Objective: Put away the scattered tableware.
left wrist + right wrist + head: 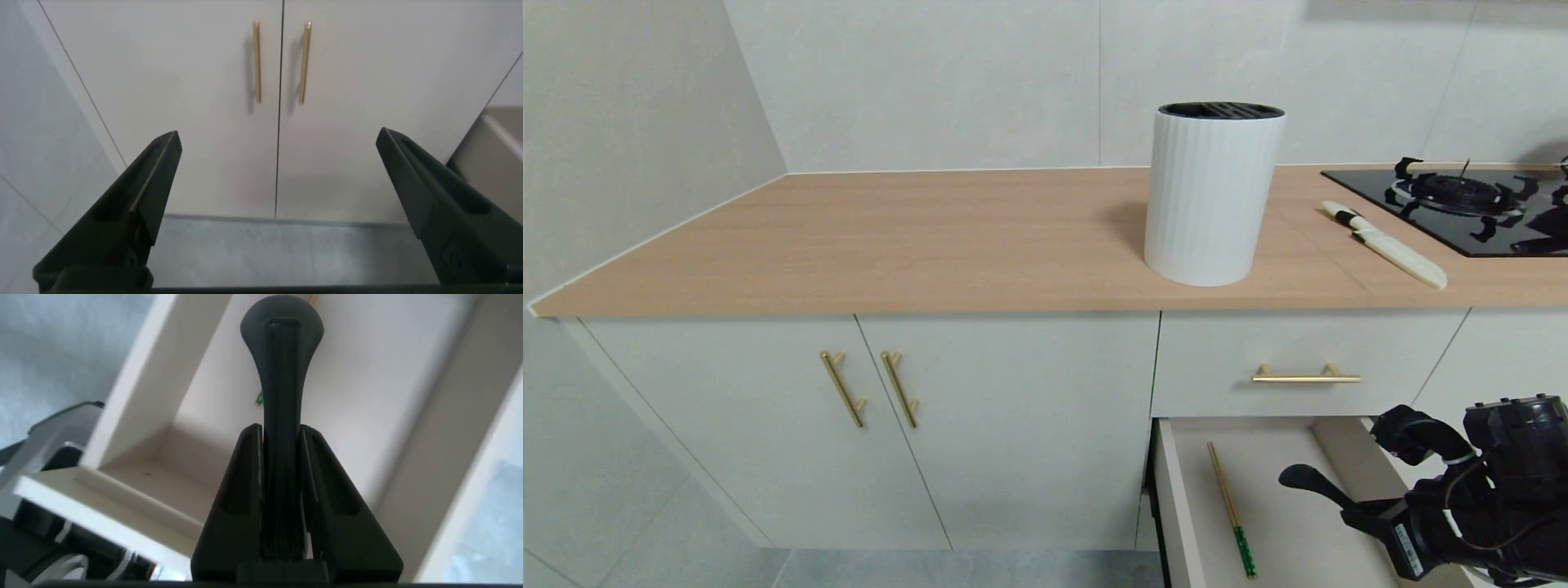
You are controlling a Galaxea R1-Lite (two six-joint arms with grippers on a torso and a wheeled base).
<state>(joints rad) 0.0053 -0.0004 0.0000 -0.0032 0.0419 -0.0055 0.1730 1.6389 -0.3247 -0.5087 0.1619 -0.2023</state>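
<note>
Since the right end effector (pixel 1298 476) hangs over the open drawer (pixel 1172 506) with its fingers closed on a black utensil, and one chopstick (pixel 1230 510) lies flat inside near the left wall, I'd say the knife (pixel 1384 243) is what's left. It lies on the counter (pixel 931 237) between the holder (pixel 1213 196) and the stove (pixel 1462 200), angled, with the handle toward the wall and the blade toward the front edge. My call: set the utensil down in the drawer, rise clear of the closed upper drawer front, open up, and pinch the handle, not the blade. If it goes in the holder, line the blade up with a top slot and drop straight, since a side push could tip that tall cylinder. The left end effector (pixel 278 140) is spread wide and empty, low in front of the double doors (pixel 849 408). The counter is smooth wood-look laminate, so the knife may skid under a shallow grasp. Elsewhere there are pale tiled walls, white fronts with brass handles and a grey floor.
</note>
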